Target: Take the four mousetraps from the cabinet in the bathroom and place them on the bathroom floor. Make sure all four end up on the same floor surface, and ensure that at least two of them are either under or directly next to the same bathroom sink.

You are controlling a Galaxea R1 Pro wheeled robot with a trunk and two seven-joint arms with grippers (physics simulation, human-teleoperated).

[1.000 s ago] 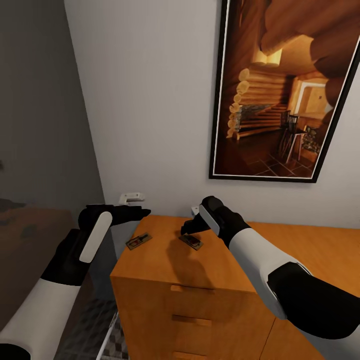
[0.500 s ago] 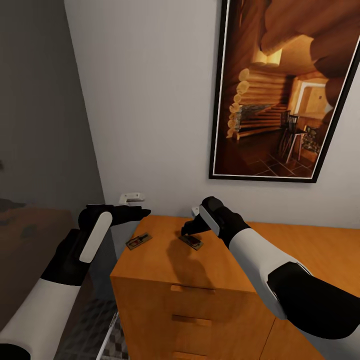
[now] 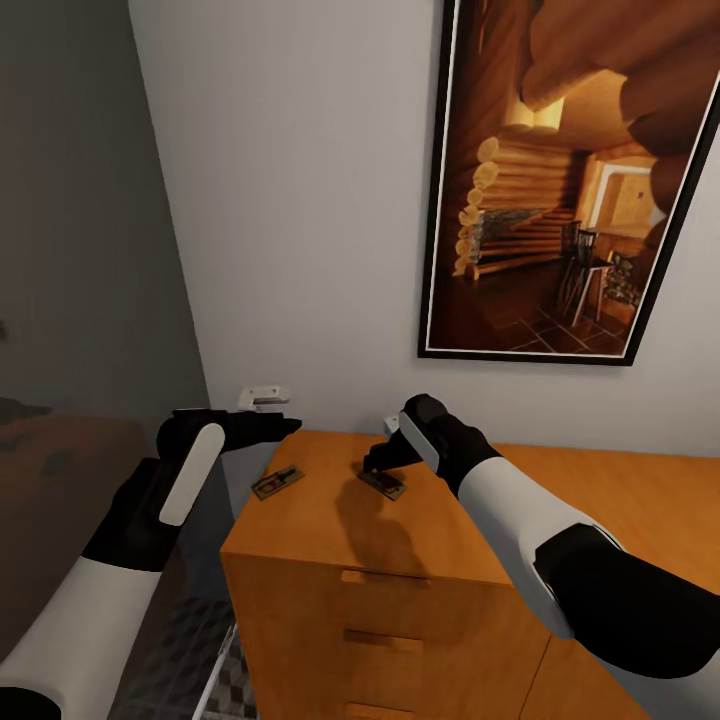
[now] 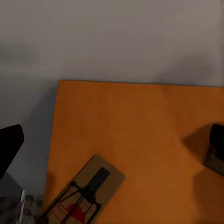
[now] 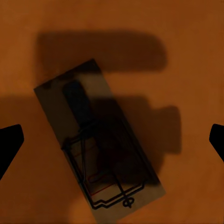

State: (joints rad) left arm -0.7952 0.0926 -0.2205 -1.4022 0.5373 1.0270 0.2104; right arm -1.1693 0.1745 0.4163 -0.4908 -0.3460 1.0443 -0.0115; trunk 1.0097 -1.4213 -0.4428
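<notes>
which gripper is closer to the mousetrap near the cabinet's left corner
Left. The left gripper hovers just behind and above that mousetrap, open. The right gripper is farther along the cabinet, open over the other mousetrap.

Two mousetraps (image 3: 277,483) (image 3: 383,483), one cabinet (image 3: 400,580).

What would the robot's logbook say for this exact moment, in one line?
right gripper: open, over mousetrap | left gripper: open, idle | second mousetrap: on cabinet top
</notes>
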